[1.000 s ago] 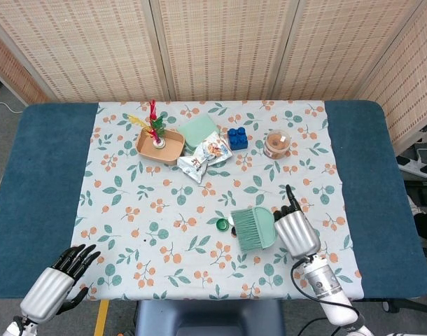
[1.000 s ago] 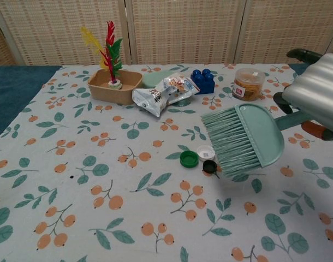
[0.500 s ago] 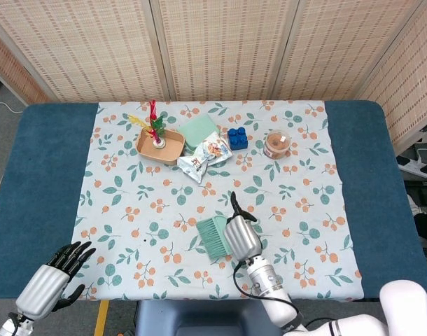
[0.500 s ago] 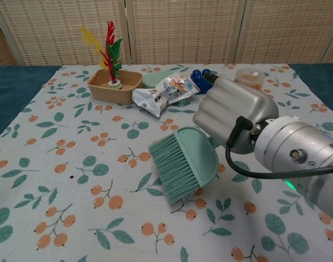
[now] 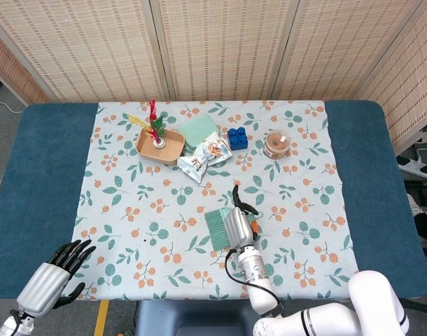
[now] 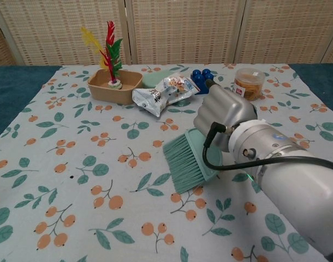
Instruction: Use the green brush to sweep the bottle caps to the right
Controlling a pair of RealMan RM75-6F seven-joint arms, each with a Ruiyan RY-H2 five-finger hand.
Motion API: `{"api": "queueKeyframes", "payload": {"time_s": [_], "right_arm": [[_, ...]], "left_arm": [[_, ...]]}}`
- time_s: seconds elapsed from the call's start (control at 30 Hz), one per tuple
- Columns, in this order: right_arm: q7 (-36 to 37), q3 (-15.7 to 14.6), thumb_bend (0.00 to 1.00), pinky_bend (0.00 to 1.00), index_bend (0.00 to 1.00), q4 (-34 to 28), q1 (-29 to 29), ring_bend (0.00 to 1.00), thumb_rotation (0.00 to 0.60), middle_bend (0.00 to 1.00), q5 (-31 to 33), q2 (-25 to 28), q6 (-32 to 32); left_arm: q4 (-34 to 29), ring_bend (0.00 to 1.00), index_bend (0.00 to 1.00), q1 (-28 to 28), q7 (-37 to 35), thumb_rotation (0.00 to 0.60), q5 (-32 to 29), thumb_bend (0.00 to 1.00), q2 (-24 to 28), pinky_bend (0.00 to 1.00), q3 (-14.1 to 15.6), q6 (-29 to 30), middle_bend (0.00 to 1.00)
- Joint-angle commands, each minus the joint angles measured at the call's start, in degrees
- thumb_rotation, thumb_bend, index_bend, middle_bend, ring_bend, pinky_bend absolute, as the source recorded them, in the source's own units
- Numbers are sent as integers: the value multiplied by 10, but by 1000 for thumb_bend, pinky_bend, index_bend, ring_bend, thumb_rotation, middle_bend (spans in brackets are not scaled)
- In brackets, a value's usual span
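My right hand [image 5: 238,225] grips the green brush [image 5: 217,227] low over the floral cloth, near the table's front middle. In the chest view the right hand [image 6: 224,112] holds the brush [image 6: 189,161] with its bristles pointing down and to the left, on or just above the cloth. No bottle caps show in either view; the brush and hand cover the spot where they lay. My left hand [image 5: 56,269] hangs off the table's front left corner, holding nothing, fingers apart.
Along the back of the cloth stand a tan tray [image 5: 173,150] with a feathered shuttlecock [image 6: 109,49], a pale green lid [image 5: 198,129], a snack packet [image 6: 158,94], a blue brick [image 5: 236,137] and a small snack jar [image 6: 248,82].
The right hand swept the brush leftwards over the caps, then drew it back slightly right and away. The green, white and black caps seen one second ago are now hidden.
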Motion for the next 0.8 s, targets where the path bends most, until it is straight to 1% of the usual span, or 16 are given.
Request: {"api": "queueKeyframes", "payload": {"time_s": [0.03,0.23,0.5,0.7,0.8], "right_arm": [[5,-5,440,0,1000,23,14,569,600,828,16,-10,-3],[4,-18,440,0,1000,37,26,569,600,828,40,-8,11],[22,-40,440,0,1000,35,28,569,600,828,59,28,21],[40,-65,439,0,1000,50,27,569,600,828,70,54,12],[45,-73,439,0,1000,55,27,569,600,828,71,59,9]], "left_arm": [[0,0,0,-1,-1,600,-1,387,0,116,-1,-1,0],[2,0,0,-2,-4,600,-6,387,1,116,-3,-2,0],[1,0,0,-2,4,600,-8,386,-3,116,-3,-6,0],[1,0,0,-2,14,600,-13,386,-7,116,-4,-12,0],[1,0,0,-2,17,600,-13,385,-8,116,-4,-13,0]]}}
